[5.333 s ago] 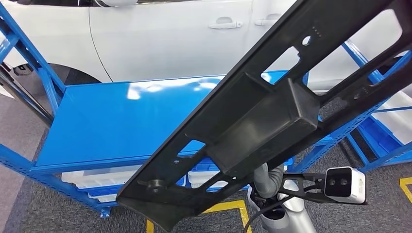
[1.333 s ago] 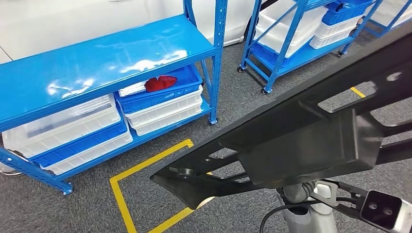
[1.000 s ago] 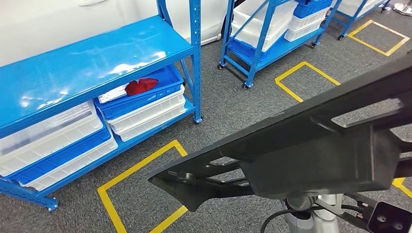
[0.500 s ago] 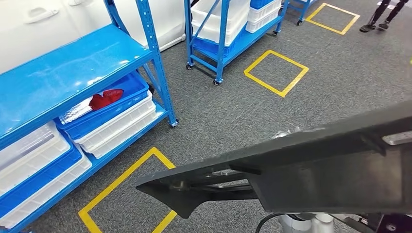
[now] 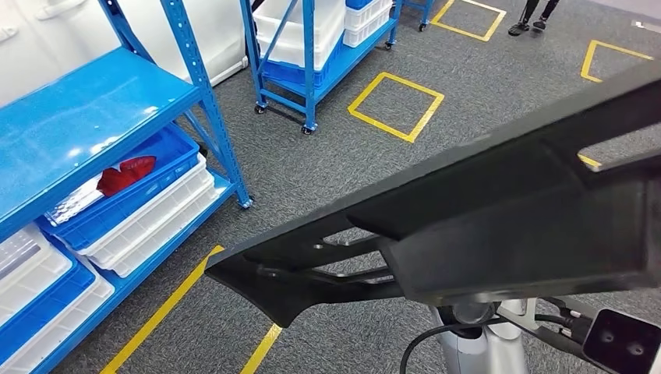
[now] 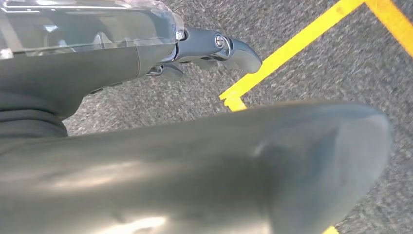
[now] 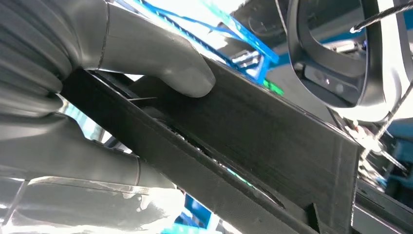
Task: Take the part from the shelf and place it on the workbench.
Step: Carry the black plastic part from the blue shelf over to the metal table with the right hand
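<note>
A long black plastic part [image 5: 499, 226] with cut-outs and a box-shaped middle stretches across the head view from lower left to upper right, held up over the grey carpet. My right hand [image 7: 73, 97] grips it, with the thumb [image 7: 156, 63] pressed on the part [image 7: 253, 141] and the rest of the hand beneath. In the left wrist view my left hand [image 6: 146, 122] hangs over the carpet, its dark fingers [image 6: 219, 46] apart from the thick grey thumb and nothing between them.
A blue shelf [image 5: 93, 117] stands at the left with white and blue bins, one holding a red item [image 5: 125, 175]. A wheeled blue rack [image 5: 308, 78] stands behind. Yellow squares [image 5: 394, 97] mark the carpet. A person's feet [image 5: 530, 23] show at the far top.
The whole scene has swung: the camera has turned to the right, away from the blue shelf and white car, toward open carpet. The part stays in my right hand.
</note>
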`<move>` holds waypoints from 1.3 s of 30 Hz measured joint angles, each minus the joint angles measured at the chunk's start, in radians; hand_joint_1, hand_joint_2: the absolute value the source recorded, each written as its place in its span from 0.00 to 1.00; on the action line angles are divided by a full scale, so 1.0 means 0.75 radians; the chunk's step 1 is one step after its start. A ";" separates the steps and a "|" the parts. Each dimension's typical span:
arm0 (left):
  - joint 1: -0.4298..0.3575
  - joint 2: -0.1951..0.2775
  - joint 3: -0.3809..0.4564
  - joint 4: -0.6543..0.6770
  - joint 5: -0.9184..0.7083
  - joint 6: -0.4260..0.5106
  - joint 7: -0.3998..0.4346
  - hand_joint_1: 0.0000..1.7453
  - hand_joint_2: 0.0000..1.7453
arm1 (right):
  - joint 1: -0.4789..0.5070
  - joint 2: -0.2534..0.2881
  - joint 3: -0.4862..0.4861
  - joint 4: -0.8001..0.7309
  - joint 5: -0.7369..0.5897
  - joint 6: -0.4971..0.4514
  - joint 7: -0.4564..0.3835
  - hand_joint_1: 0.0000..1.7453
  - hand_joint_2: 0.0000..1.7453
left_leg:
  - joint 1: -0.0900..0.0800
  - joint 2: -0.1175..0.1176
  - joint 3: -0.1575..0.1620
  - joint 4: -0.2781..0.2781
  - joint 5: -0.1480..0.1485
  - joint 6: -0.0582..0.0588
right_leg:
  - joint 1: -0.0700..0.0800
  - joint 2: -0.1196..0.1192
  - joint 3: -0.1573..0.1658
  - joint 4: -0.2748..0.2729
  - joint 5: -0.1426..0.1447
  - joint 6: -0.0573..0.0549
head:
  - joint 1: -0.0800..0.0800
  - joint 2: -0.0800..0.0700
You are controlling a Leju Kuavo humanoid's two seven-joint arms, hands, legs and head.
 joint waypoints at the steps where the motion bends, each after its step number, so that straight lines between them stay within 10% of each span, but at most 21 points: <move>1: 0.000 -0.004 0.000 0.000 0.000 0.011 0.015 0.00 0.00 | -0.014 -0.005 0.008 0.007 -0.013 -0.013 0.003 1.00 1.00 | -0.003 0.012 0.002 0.001 -0.003 -0.006 | 0.007 -0.024 0.034 -0.068 0.018 -0.011 | 0.000 0.000; 5: -0.001 -0.019 0.000 0.000 -0.008 0.059 0.092 0.00 0.00 | -0.029 -0.032 0.029 0.027 -0.036 -0.049 0.004 1.00 1.00 | -0.008 0.050 0.013 0.002 -0.017 -0.034 | 0.018 -0.002 0.048 -0.122 0.024 -0.044 | 0.000 0.000; 10: 0.014 -0.028 -0.001 0.000 -0.023 0.083 0.141 0.00 0.00 | -0.004 -0.048 0.045 0.030 -0.024 -0.086 0.003 1.00 1.00 | 0.003 -0.087 -0.127 0.305 -0.176 -0.054 | 0.005 0.078 0.055 -0.139 0.036 -0.070 | 0.000 0.000; 12: 0.022 -0.031 -0.001 0.000 -0.016 0.083 0.145 0.00 0.00 | 0.032 -0.055 0.047 0.028 -0.012 -0.088 -0.001 1.00 1.00 | 0.004 -0.094 -0.169 0.373 -0.169 -0.056 | 0.004 0.117 0.056 -0.136 0.035 -0.070 | 0.000 0.000; 16: 0.022 -0.041 0.012 0.000 0.037 0.087 0.127 0.00 0.00 | 0.095 -0.062 0.046 0.007 0.006 -0.067 -0.013 1.00 1.00 | 0.018 -0.192 -0.057 0.085 -0.004 -0.053 | 0.001 0.190 0.050 -0.112 0.025 -0.051 | 0.000 0.000; 18: 0.024 -0.045 0.025 0.000 0.053 0.093 0.122 0.00 0.00 | 0.110 -0.063 0.046 -0.002 0.010 -0.058 -0.015 1.00 1.00 | 0.019 -0.233 -0.035 0.033 -0.002 -0.043 | -0.002 0.224 0.036 -0.105 0.027 -0.032 | 0.000 0.000; 20: 0.021 -0.051 0.033 0.001 0.057 0.095 0.120 0.00 0.00 | 0.124 -0.065 0.046 -0.009 0.012 -0.056 -0.016 1.00 1.00 | 0.016 -0.202 -0.032 0.026 0.002 -0.024 | -0.008 0.250 0.027 -0.106 0.033 -0.012 | 0.000 0.000; 24: 0.014 -0.058 0.038 0.001 0.054 0.086 0.109 0.00 0.00 | 0.130 -0.072 0.045 -0.016 0.012 -0.051 -0.017 1.00 1.00 | 0.011 -0.128 -0.022 0.011 0.009 0.010 | -0.002 0.107 -0.066 0.087 -0.072 0.007 | 0.000 0.000; 27: 0.018 -0.059 0.040 0.001 0.057 0.088 0.095 0.00 0.00 | 0.131 -0.074 0.045 -0.011 0.005 -0.033 -0.017 1.00 1.00 | 0.000 -0.068 -0.022 0.012 0.005 0.015 | -0.006 0.068 -0.154 0.266 -0.126 0.010 | 0.000 0.000; 32: 0.004 -0.058 0.040 0.000 0.050 0.073 0.073 0.00 0.00 | 0.097 -0.076 0.057 0.014 -0.015 -0.031 -0.016 1.00 1.00 | -0.011 0.002 -0.010 0.011 -0.004 0.002 | 0.015 -0.024 0.046 -0.092 0.009 -0.030 | 0.000 0.000; 35: 0.002 -0.052 0.040 0.000 0.046 0.060 0.056 0.00 0.00 | 0.088 -0.077 0.060 0.027 -0.034 -0.025 -0.016 1.00 1.00 | -0.011 0.034 -0.001 0.005 -0.010 -0.019 | 0.022 -0.004 0.055 -0.124 0.013 -0.047 | 0.000 0.000; 39: 0.000 -0.032 0.039 0.000 0.045 0.050 0.046 0.00 0.00 | 0.077 -0.074 0.060 0.053 -0.076 0.003 -0.016 1.00 1.00 | -0.004 -0.064 -0.064 0.165 -0.113 -0.039 | 0.009 0.051 0.070 -0.156 0.032 -0.070 | 0.000 0.000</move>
